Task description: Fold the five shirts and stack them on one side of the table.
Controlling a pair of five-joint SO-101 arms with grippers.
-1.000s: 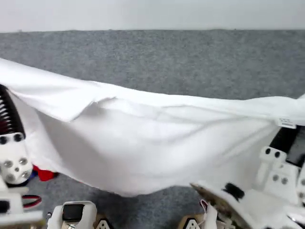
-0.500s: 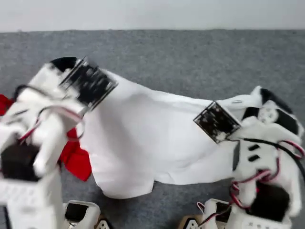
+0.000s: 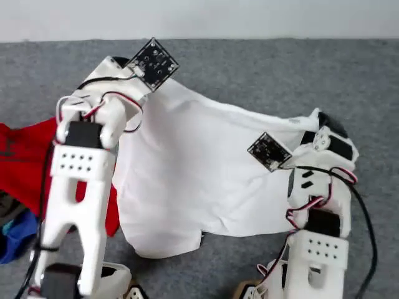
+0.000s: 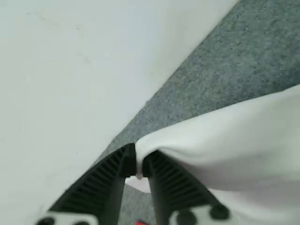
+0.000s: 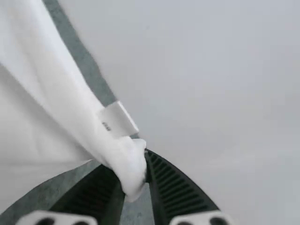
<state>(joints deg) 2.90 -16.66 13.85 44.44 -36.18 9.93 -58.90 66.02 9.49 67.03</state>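
Observation:
A white shirt hangs spread over the grey table, its near hem by the arm bases. My left gripper is at the shirt's far left corner. In the left wrist view the left gripper is shut on a fold of the white shirt. My right gripper is at the far right corner. In the right wrist view the right gripper is shut on a bunched edge of the white shirt beside its label.
A red shirt lies at the table's left edge, partly under the white one. Dark and blue cloth is bunched below it. A pale wall runs behind the table's far edge.
The white shirt hung stretched high across the view a second ago. Both arms have swung away and down with it, and its far edge is still held above the table.

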